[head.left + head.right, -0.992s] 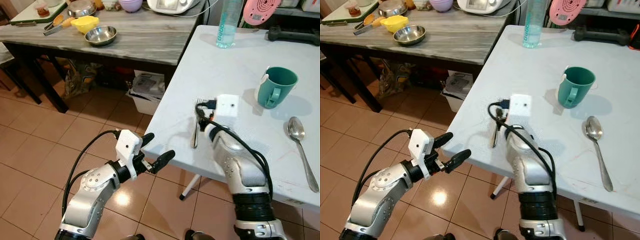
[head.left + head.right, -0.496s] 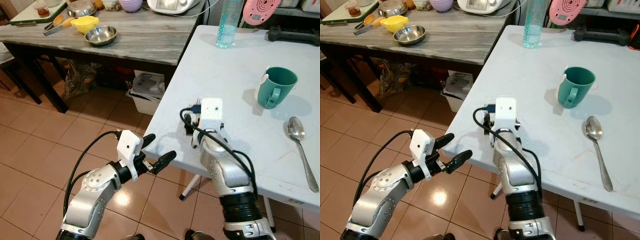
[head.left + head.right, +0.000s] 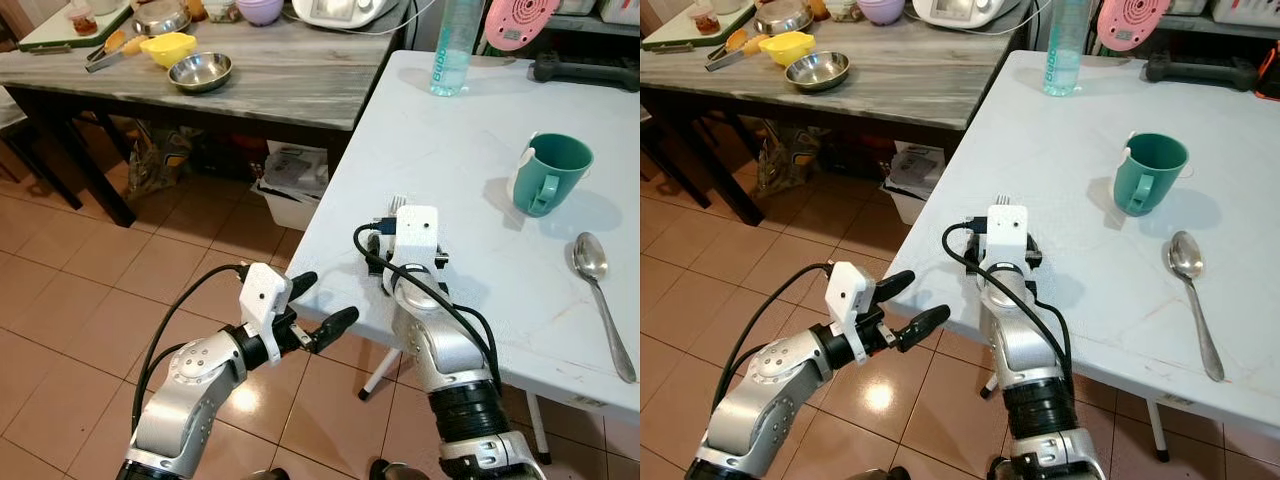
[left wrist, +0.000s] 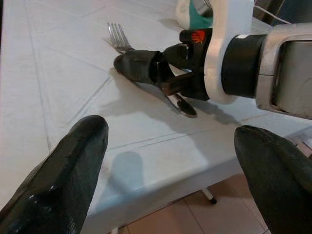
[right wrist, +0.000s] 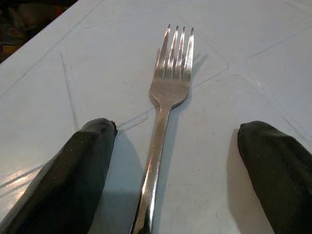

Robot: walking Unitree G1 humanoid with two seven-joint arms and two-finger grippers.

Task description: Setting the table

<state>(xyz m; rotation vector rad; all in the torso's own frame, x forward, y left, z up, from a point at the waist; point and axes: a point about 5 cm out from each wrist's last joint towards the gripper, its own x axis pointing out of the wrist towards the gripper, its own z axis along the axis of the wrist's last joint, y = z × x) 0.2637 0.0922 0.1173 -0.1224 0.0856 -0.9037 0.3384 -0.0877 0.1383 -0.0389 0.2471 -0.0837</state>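
Steel fork (image 5: pixel 168 97) lies flat on the white table (image 3: pixel 450 150) near its left edge, tines pointing toward the far side. My right pincer (image 5: pixel 180 161) sits low over it with both black fingers (image 5: pixel 73 170) spread wide, one on each side of the handle, and neither touches the metal. My left pincer (image 3: pixel 318 305) hangs off the table's near left edge, above the tiled floor (image 3: pixel 90 300), its fingers parted and holding nothing.

To the right on the same table stands a green mug (image 3: pixel 549 174), upright, handle facing the near side. Just beside it, nearer the right edge, a spoon (image 3: pixel 598 292) rests with its bowl toward the far side. A clear bottle (image 3: pixel 449 50) stands at the far end. On the grey wooden table (image 3: pixel 270 80) to the left sit a steel bowl (image 3: pixel 200 71) and a yellow bowl (image 3: pixel 168 46).
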